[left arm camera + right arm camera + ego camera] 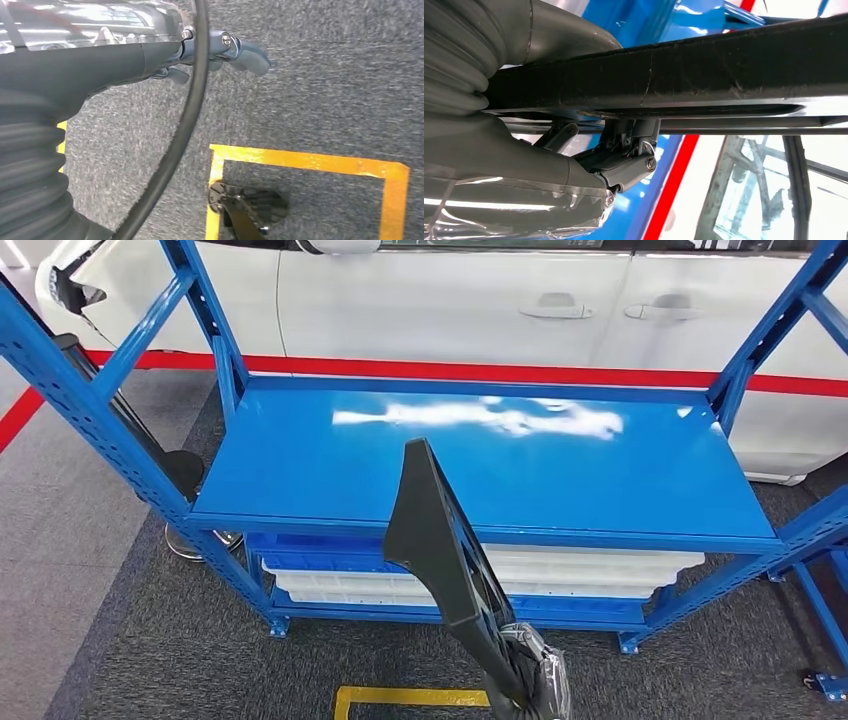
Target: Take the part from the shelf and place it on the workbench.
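Note:
The part (440,540) is a long flat black panel with a ribbed inner face. It stands tilted in front of the blue workbench top (600,470), its upper end over the bench's front edge. My right hand (535,675), wrapped in clear plastic, grips its lower end at the bottom of the head view. In the right wrist view the part (704,75) runs across the picture with my right hand (624,160) clasped against its underside. My left hand (125,60) hangs over the grey carpet, holding nothing, its fingers (250,55) stretched out.
White bins (580,575) lie on the lower shelf under the bench top. Blue rack uprights stand at the left (60,400) and right (810,530). A white car (450,300) is parked behind a red barrier belt (480,370). Yellow tape (400,698) marks the carpet.

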Robot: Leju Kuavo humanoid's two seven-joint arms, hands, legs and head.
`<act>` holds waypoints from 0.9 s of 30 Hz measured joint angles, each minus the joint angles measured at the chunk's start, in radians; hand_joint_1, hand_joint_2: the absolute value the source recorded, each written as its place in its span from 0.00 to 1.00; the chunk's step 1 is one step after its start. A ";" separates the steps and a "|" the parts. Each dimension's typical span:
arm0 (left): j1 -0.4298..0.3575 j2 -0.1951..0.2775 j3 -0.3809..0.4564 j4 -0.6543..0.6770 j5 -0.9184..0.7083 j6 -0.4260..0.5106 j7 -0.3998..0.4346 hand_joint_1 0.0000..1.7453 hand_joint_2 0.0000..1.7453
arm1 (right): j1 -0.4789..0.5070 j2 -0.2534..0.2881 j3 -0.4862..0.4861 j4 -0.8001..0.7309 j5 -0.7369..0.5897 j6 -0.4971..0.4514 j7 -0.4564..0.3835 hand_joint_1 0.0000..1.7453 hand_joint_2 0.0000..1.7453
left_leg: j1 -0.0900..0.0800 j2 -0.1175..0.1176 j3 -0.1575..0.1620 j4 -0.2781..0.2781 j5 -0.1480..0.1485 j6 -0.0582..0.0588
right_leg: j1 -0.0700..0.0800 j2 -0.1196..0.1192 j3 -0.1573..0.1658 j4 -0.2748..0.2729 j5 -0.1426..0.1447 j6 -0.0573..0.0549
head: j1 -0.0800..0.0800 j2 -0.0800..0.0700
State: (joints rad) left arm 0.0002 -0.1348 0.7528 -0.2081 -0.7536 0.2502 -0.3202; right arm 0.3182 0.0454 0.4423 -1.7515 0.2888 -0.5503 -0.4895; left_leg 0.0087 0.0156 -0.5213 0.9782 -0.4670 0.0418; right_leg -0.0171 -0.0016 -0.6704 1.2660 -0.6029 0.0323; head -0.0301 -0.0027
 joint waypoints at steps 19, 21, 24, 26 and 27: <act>0.004 -0.002 0.038 -0.008 -0.070 -0.015 0.000 0.00 1.00 | 0.028 0.007 -0.030 -0.005 0.073 0.044 -0.094 1.00 1.00 | 0.001 -0.009 0.001 0.145 -0.061 -0.047 | 0.008 -0.006 0.079 -0.239 0.138 -0.050 | 0.000 0.000; -0.001 -0.001 0.044 -0.010 -0.078 -0.017 -0.001 0.00 1.00 | 0.028 0.007 -0.031 -0.005 0.104 0.032 -0.061 1.00 1.00 | -0.004 -0.011 0.065 0.041 -0.071 -0.038 | 0.009 -0.007 0.071 -0.235 0.151 -0.040 | 0.000 0.000; -0.002 -0.002 0.055 -0.010 -0.086 -0.019 -0.004 0.00 1.00 | 0.030 0.007 -0.031 0.001 0.135 0.015 -0.027 1.00 1.00 | -0.005 -0.009 0.061 0.011 -0.060 -0.024 | 0.008 -0.009 0.065 -0.238 0.166 -0.021 | 0.000 0.000; -0.002 -0.003 0.064 -0.011 -0.094 -0.019 -0.005 0.00 1.00 | 0.032 0.007 -0.031 0.003 0.117 0.011 -0.043 1.00 1.00 | -0.001 -0.004 0.043 0.004 -0.038 -0.010 | 0.006 -0.005 0.045 -0.197 0.113 -0.012 | 0.000 0.000; -0.002 -0.003 0.067 -0.011 -0.099 -0.019 -0.006 0.00 1.00 | 0.033 0.007 -0.031 0.004 0.098 0.012 -0.060 1.00 1.00 | 0.000 -0.002 0.031 0.004 -0.027 -0.005 | 0.004 -0.004 0.029 -0.148 0.064 -0.010 | 0.000 0.000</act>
State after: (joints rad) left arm -0.0021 -0.1379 0.8202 -0.2188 -0.8526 0.2312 -0.3263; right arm 0.3516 0.0526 0.4108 -1.7478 0.3871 -0.5381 -0.5492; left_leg 0.0083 0.0139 -0.4905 0.9822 -0.4944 0.0372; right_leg -0.0131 -0.0052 -0.6415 1.1176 -0.5385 0.0228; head -0.0301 -0.0027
